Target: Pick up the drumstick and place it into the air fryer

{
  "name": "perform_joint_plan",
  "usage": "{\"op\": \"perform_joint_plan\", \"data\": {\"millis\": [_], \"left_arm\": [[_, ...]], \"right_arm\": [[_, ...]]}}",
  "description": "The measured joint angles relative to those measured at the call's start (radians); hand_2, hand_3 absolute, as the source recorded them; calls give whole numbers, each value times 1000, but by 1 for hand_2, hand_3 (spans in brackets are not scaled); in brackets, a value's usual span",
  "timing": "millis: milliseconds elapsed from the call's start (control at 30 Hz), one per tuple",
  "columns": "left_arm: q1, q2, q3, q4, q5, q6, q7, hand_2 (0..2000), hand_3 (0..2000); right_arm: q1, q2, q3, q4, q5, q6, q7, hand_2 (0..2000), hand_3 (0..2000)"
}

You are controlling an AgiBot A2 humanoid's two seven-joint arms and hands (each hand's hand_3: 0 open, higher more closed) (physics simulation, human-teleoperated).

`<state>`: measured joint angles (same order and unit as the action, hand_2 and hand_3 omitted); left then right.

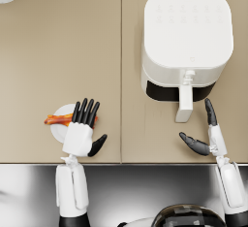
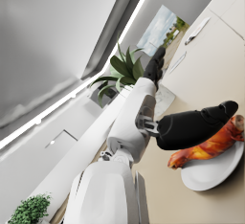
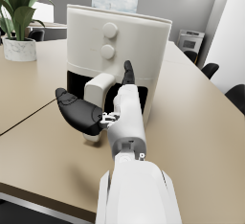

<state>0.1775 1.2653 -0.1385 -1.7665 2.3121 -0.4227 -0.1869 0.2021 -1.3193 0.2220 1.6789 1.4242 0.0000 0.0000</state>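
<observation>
two robot hands [image 1: 82, 126] [image 1: 206, 136], one drumstick [image 1: 59, 120], one plate [image 1: 57, 130], one air fryer [image 1: 186, 37].

Bare table between plate and air fryer

Open tan table [image 1: 63, 51] stretches from the white plate [image 1: 58, 130] across to the air fryer [image 1: 186, 41]. The fryer's white handle [image 1: 184, 102] juts toward the robot in front of its dark drawer opening, with the right hand [image 1: 206, 133] spread just beside it. A potted plant [image 3: 19, 24] stands well apart.
</observation>
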Motion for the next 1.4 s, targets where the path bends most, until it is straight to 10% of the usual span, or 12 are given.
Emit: {"op": "perform_joint_plan", "data": {"millis": [500, 1067, 1100, 1133, 1267, 1400], "left_arm": [[59, 3, 3, 132, 649, -24, -21, 0, 0], [208, -10, 85, 466, 705, 68, -28, 0, 0], [215, -13, 95, 480, 706, 94, -38, 1361, 327], [219, -15, 105, 500, 706, 98, -43, 2000, 653], [265, -28, 135, 592, 706, 280, -72, 2000, 1960], [272, -39, 166, 604, 706, 348, -53, 2000, 2000]], "right_arm": [[3, -32, -25, -28, 0, 0, 0, 0, 0], [16, -68, -24, -60, 0, 0, 0, 0, 0], [15, -70, -25, -58, 0, 0, 0, 0, 0], [15, -71, -27, -57, 0, 0, 0, 0, 0], [8, -76, -31, -46, 0, 0, 0, 0, 0], [4, -80, -39, -50, 0, 0, 0, 0, 0]]}}
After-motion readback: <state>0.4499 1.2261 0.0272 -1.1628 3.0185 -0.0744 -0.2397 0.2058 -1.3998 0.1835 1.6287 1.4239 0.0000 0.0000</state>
